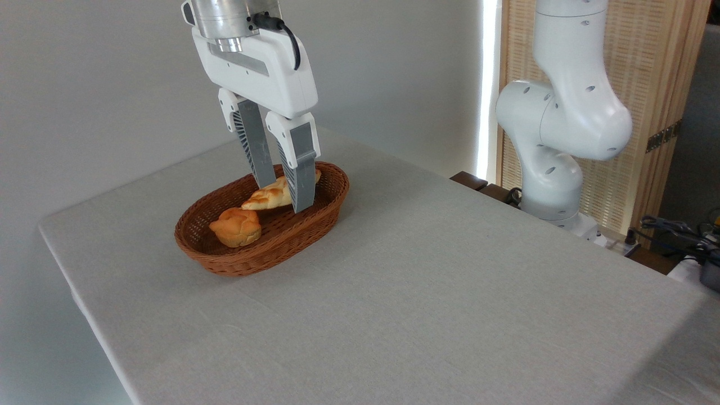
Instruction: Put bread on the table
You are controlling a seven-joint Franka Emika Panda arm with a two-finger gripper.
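The bread [265, 198], a long pale golden braided loaf, lies tilted in the far half of a brown wicker basket [247, 263]. My gripper [284, 198] comes down from above and straddles the loaf's middle. One finger stands behind it and the other finger [301, 180] in front, hiding part of the loaf. The fingers stand wide apart, so the gripper is open and not shut on the loaf. The loaf's pointed left end sticks out towards a round bun. The table [450, 281] under a light grey cloth carries the basket at its back left.
A small round orange-brown bun [236, 226] sits in the basket's near-left end. The arm's white base [554, 169] rises beyond the table's right edge. Cables and dark gear [683, 233] lie at the far right.
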